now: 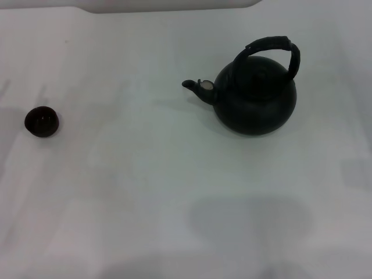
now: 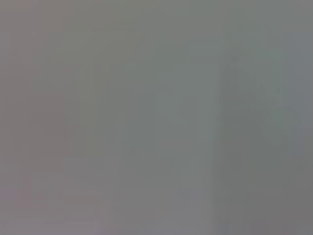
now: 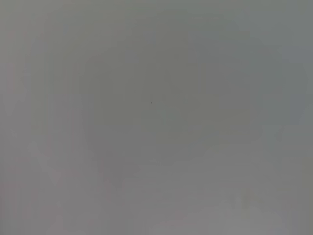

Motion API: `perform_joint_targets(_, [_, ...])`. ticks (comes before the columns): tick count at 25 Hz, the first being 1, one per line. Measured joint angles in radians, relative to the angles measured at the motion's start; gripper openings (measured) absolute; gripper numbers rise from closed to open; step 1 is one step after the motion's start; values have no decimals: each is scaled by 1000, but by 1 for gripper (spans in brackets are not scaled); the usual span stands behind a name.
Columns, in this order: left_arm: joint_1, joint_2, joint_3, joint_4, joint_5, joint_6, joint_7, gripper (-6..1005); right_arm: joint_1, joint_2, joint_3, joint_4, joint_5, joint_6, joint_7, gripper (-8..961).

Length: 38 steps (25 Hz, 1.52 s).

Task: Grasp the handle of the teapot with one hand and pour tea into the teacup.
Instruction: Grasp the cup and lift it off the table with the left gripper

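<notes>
From my head camera I see the teapot point(image 1: 256, 100) standing upright on the white table point(image 1: 145, 192), and I take it as my landmark. Its handle point(image 1: 273, 47) arches over the top of the pot, untouched. The short spout point(image 1: 200, 88) with the pale round spot points to my left, toward the teacup point(image 1: 41, 121), which sits well apart from the teapot on that same side, a little nearer to me than the pot. Neither of my grippers shows in this view. My left wrist camera and my right wrist camera each give only a plain grey field, with no teapot, cup or fingers in them, so I cannot tell how either gripper stands.
</notes>
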Motion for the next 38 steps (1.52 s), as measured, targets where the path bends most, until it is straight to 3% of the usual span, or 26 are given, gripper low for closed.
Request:
perform_joint_targets(21, [8,3,0,-2,1,-9,0,817,0,0,-12,-12,1,36,0,724])
perform_joint_targets(29, [16,6,0,-35,81,7,-77,817,3,-3,-12,-10,2,42,3,723])
perform_joint_targets(33, [74,0,0,-139,129,65,-104,818,11,-3,-12,-11,-1,37,3,723])
perform_joint_targets(38, [214,-5,38,-369,179,182,-288,818,13,-1,-12,-14,-4,23,1,723])
